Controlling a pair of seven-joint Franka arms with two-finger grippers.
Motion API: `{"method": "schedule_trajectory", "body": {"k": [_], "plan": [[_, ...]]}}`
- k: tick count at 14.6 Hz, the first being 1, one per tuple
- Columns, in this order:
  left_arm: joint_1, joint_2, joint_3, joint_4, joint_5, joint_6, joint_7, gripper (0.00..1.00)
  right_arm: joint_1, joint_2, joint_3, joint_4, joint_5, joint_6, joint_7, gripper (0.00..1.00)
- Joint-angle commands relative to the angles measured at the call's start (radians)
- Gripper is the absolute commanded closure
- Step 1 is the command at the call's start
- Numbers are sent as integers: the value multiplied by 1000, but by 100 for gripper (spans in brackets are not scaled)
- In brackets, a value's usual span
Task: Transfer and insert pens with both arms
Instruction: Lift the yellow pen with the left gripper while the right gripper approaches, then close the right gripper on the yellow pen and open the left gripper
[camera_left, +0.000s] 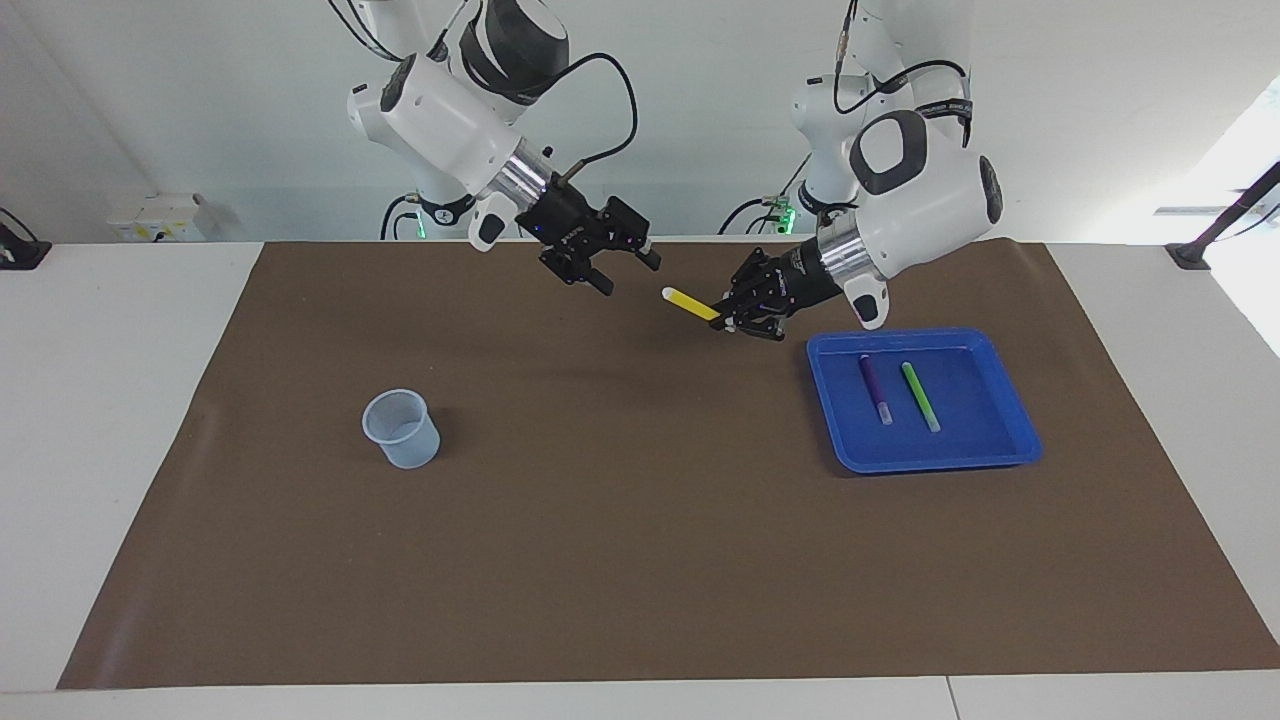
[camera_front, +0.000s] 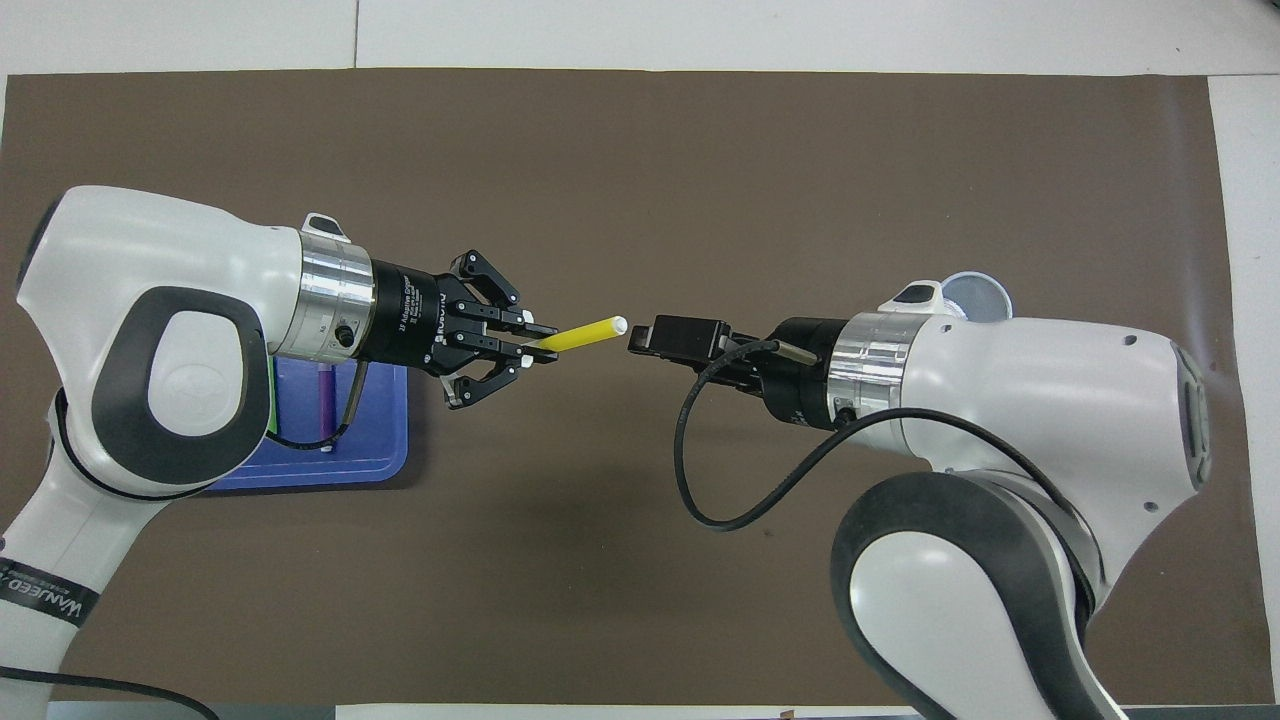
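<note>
Tray (camera_left: 1010, 440) sits on the mat (camera_left: 640, 560) toward the left arm's end of the desk; 2 pens (camera_left: 874, 388) lie side by side in it. Cup (camera_left: 401, 429) stands toward the right arm's end. Left claw (camera_left: 728, 322) and right claw (camera_left: 618, 275) over mid-mat, third pen (camera_left: 690, 303) between them.
</note>
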Motion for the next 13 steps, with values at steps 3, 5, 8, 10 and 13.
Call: {"method": "schedule_trajectory", "body": {"k": [3,5,8,10,13], "plan": [[-80,-77,12,-93,-50,88,-9,100,67,63,1,65,-32,57,57,13],[-103,-80,13,-99,-51,108,-6,100,67,77,1,87,-59,57,88,15],[-103,-82,13,-99,-50,99,28,100,65,79,1,85,-65,54,86,25],[-103,-83,13,-99,-50,99,33,100,61,77,1,85,-65,44,83,25],[-103,-83,13,-99,-50,102,33,100,52,68,-3,84,-95,-23,82,25]]}}
